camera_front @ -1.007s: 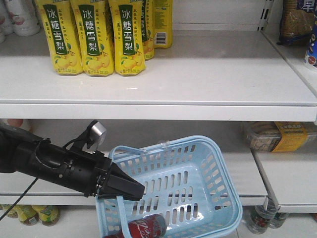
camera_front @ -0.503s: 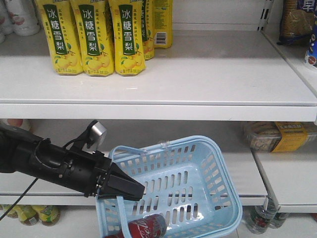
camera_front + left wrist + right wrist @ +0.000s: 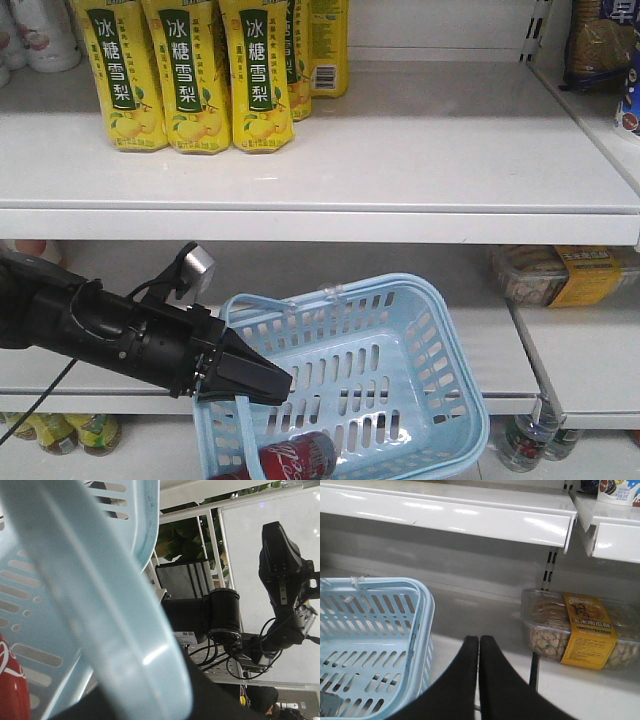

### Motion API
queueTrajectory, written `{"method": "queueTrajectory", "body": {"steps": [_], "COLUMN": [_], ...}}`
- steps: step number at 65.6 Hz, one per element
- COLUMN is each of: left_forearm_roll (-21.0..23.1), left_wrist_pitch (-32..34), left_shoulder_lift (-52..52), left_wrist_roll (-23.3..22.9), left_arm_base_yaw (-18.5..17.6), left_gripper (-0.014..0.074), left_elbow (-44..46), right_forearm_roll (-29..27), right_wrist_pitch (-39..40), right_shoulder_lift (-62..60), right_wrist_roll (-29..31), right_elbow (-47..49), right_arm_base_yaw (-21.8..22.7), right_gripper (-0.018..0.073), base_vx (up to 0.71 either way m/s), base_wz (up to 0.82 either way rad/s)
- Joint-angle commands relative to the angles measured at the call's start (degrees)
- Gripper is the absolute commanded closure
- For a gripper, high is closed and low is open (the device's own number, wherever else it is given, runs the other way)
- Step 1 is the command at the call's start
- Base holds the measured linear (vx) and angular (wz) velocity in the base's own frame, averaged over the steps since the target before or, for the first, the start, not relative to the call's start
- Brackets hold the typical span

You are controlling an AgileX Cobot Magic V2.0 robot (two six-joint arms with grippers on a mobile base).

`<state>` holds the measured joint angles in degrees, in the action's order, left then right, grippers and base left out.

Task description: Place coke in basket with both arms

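Left pincer [image 3: 272, 385]: pinching basket [image 3: 440, 345] handle; right pincer [image 3: 479, 650]: pressed together, empty. Risk: tilted basket slips, spilling coke [image 3: 300, 458].

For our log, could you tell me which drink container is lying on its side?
The red coke in the basket; the yellow cartons stand upright on the shelf.

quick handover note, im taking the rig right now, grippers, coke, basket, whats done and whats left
Left gripper: shut on the basket's handle, carrying the basket tilted in front of the lower shelf.
Right gripper: shut, empty, held back from the basket.
Coke: lying on its side inside the basket, at the low end.
Done: coke is in.
Left: probably only setting the basket down and letting go.
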<state>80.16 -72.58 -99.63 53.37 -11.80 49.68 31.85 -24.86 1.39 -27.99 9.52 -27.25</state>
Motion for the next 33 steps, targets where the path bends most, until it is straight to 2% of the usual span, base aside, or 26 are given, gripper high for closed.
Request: {"method": "queueTrajectory", "body": {"steps": [1, 17, 27, 33], "left_forearm_roll": [3.41, 3.98, 3.93, 3.93], "left_wrist_pitch": [1.89, 1.88, 2.14, 4.51], "left_shoulder_lift": [1.98, 2.49, 8.41, 12.80], "left_wrist_roll": [0.03, -0.03, -0.03, 0.03], "left_arm_base_yaw": [0.15, -0.21, -2.01, -3.16], "left_gripper": [0.0602, 0.0602, 0.0602, 0.0602], "left_elbow": [1.06, 0.99, -0.92, -3.05], "right_forearm_roll": [1.53, 1.53, 1.53, 1.53], "right_wrist_pitch": [3.32, 3.32, 3.32, 3.32], "right_shoulder_lift": [1.20, 1.20, 1.20, 1.20], "right_wrist_roll": [0.07, 0.07, 0.07, 0.07], "right_elbow": [1.55, 1.55, 1.55, 1.55], "right_arm_base_yaw": [0.31, 0.31, 0.31, 0.31], "right_gripper": [0.0568, 0.0568, 0.0568, 0.0568], "base_vx": [0.00, 0.00, 0.00, 0.00], "base_wz": [0.00, 0.00, 0.00, 0.00]}}
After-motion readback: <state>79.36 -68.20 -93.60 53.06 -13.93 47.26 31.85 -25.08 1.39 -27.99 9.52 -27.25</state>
